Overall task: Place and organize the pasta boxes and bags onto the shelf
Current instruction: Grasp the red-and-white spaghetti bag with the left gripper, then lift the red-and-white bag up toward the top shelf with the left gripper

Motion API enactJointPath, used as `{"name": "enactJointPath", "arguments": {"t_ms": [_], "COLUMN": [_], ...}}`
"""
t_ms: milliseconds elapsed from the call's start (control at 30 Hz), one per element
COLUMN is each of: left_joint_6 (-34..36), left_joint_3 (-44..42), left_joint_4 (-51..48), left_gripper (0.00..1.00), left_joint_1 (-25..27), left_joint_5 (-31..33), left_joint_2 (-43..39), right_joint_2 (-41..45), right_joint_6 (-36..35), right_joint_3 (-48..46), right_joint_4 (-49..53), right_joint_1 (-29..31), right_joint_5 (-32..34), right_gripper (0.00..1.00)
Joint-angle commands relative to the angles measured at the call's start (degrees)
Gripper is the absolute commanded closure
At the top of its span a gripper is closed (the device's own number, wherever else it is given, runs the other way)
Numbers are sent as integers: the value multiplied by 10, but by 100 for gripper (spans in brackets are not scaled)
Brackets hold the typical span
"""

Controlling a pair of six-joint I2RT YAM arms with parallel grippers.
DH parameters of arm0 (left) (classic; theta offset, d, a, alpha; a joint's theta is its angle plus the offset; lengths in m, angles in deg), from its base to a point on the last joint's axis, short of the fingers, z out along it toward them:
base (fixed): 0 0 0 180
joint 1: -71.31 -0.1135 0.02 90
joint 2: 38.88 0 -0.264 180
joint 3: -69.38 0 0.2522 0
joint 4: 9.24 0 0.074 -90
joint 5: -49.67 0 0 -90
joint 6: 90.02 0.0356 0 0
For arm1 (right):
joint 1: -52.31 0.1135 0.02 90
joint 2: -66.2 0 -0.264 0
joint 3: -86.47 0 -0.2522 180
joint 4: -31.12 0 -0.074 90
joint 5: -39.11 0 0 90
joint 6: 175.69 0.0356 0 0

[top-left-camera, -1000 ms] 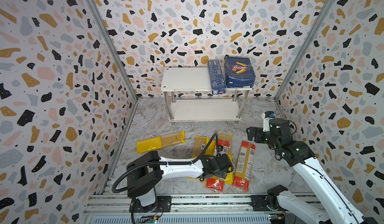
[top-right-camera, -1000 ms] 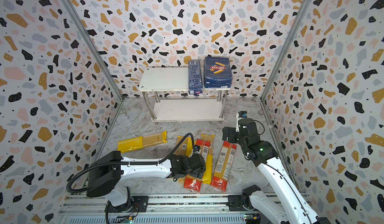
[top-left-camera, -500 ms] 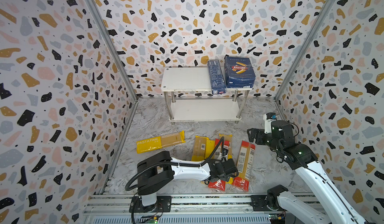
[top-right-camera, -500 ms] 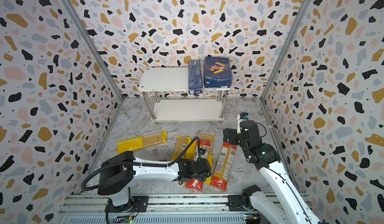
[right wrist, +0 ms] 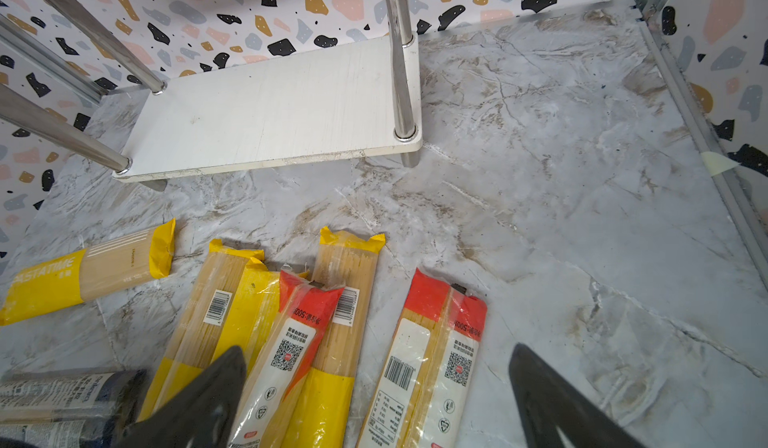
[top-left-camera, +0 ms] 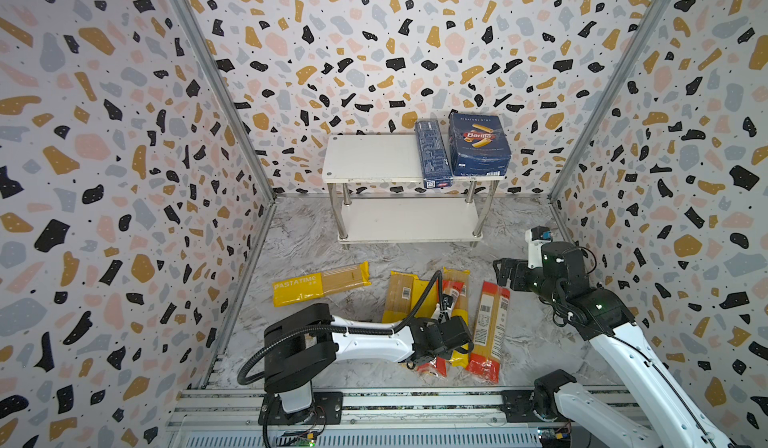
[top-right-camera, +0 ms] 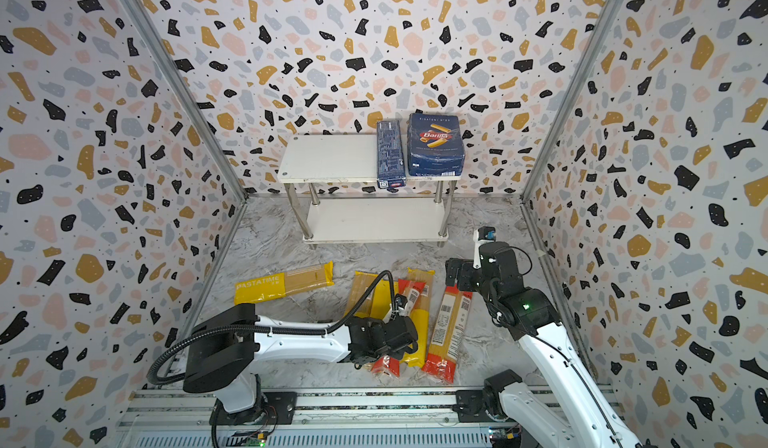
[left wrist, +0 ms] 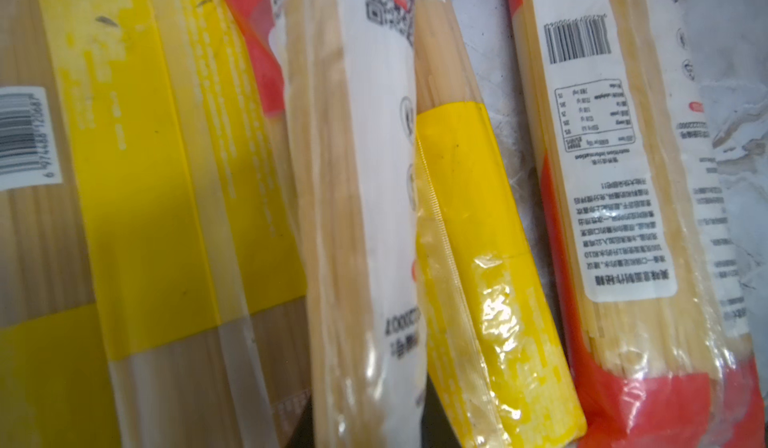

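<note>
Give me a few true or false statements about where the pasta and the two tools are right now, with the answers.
1. The narrow blue box and the wide blue box sit on the shelf's top board. True.
2. The lower board holds a yellow bag. False: it is bare.
3. The right tool grips a bag. False: it is open and holds nothing.
4. The left tool is shut on a red-ended bag. True.
5. The PASTATIME bag lies apart from the other bags. True.

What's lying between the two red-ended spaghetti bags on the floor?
A yellow bag, partly under the red-ended bag in the pile; then a thin strip of bare floor before the separate red-ended bag. The right wrist view shows it best.
</note>
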State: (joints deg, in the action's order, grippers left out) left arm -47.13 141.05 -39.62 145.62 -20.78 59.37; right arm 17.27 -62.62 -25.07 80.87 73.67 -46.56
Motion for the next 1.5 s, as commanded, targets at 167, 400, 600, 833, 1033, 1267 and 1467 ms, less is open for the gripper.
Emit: {"name": "enactJointPath", "arguments": {"t_ms": [167, 400, 600, 833, 1033, 1267, 1467], "left_joint_6": [34, 55, 74, 88, 89, 89, 89], "left_joint_3": [-23, -33, -31, -83, -132, -121, -100], "left_joint_4": [-49, -54, -62, -12, 22, 5, -3], "left_gripper": [100, 100, 100, 100, 100, 100, 100], "left_joint_1": [-13, -28, -51, -101, -155, -197, -237], "left_joint_5": [8, 25, 24, -39, -117, -176, -205], "left_joint_2": [-42, -125, -195, -283, -387, -478, -525], "right_joint_2": [-17, -41, -61, -78, -85, -99, -105], "right_joint_6": [-1, -3, -2, 0, -2, -1, -5], "right_joint_3": [1, -2, -7, -10, -6, 11, 28], "right_joint_4": [-9, -21, -40, -51, -52, -53, -48], "right_joint_1": [-1, -1, 3, 10, 13, 21, 26], "right_joint_5": [-7, -15, -41, -51, -52, -52, -45], "right_gripper": [1, 1, 1, 1, 1, 1, 1]}}
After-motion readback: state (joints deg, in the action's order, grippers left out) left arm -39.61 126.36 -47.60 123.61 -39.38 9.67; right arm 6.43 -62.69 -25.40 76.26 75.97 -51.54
